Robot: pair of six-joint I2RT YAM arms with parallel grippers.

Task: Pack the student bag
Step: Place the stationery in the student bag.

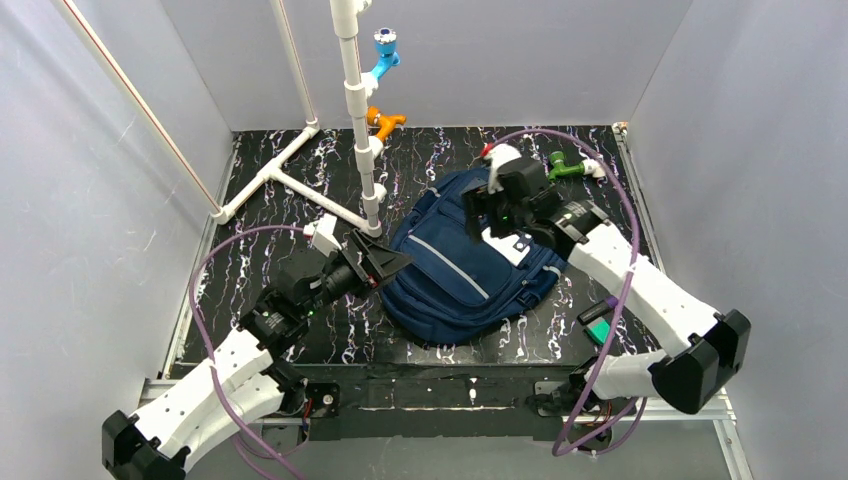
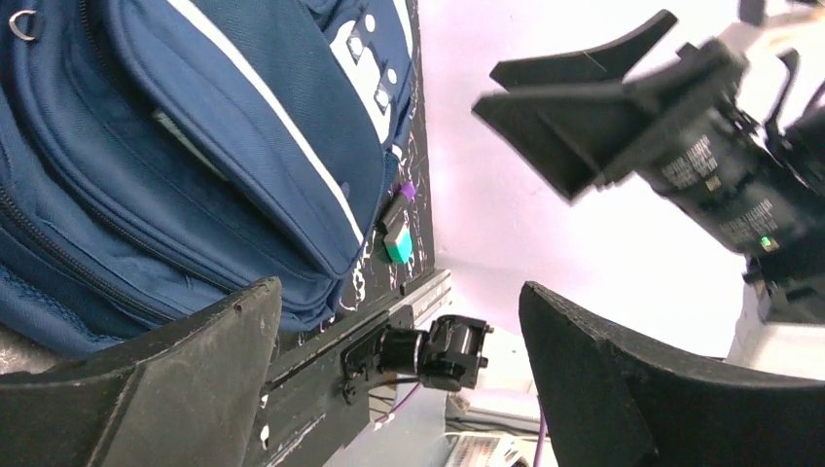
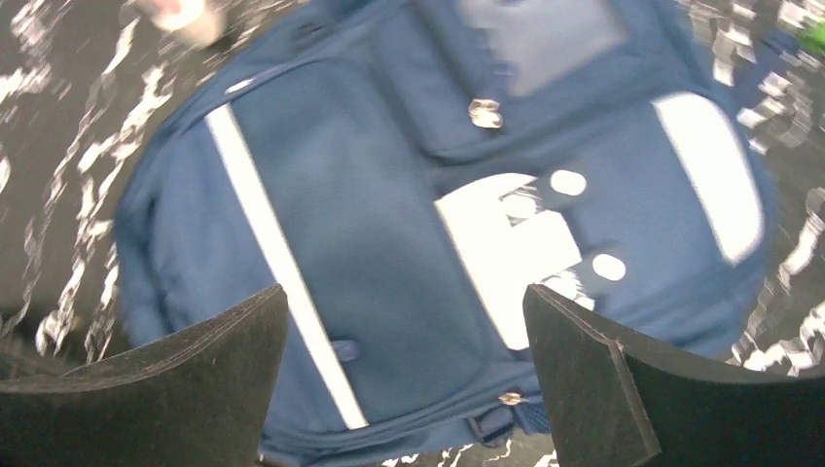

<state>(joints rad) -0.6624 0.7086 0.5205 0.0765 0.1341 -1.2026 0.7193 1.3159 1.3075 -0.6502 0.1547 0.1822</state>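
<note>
We see the large navy-blue fabric backpack (image 1: 450, 285) lying flat on the black marbled table (image 1: 250, 275); our left gripper (image 1: 388, 262) gapes empty at its 9 o'clock edge, and our right gripper (image 1: 487, 215) is spread wide over its 1 o'clock corner

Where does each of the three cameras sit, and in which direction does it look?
Top external: above, behind the arms, looking down on the student bag; both arms, left hand, right hand.
Left wrist: low beside the bag, facing across to the right hand; own fingers.
Right wrist: above the bag, facing down; own fingers.
Shared: all show the bag.
</note>
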